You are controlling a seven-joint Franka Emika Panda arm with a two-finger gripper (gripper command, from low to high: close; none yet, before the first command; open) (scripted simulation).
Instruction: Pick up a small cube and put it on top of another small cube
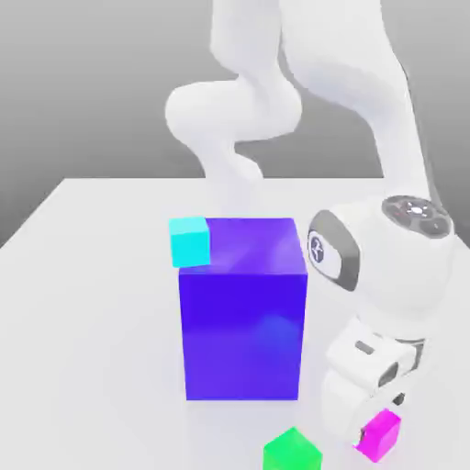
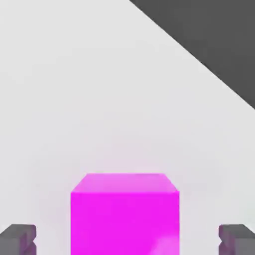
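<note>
Your arm [image 1: 275, 101] is glossy white all over, built from fat rounded links that swell at each joint. In the exterior view's right half you see grey caps: one oval cap bearing a small round emblem, another circular disc on top. In the hand view your tool's fingertips [image 2: 20, 239] are dark grey, blocky, notched

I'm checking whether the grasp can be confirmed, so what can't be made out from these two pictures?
- Magenta cube: in the hand view its lower part is cut off by the picture edge; in the exterior view the robot's hand covers part of it.
- Gripper: the fingertips are cut off by the same edge; they stand apart from the cube's sides.
- Green cube: its base is cut off by the exterior view's lower edge.
- Cyan cube: its underside, on top of the big blue-purple block, is hidden.
</note>
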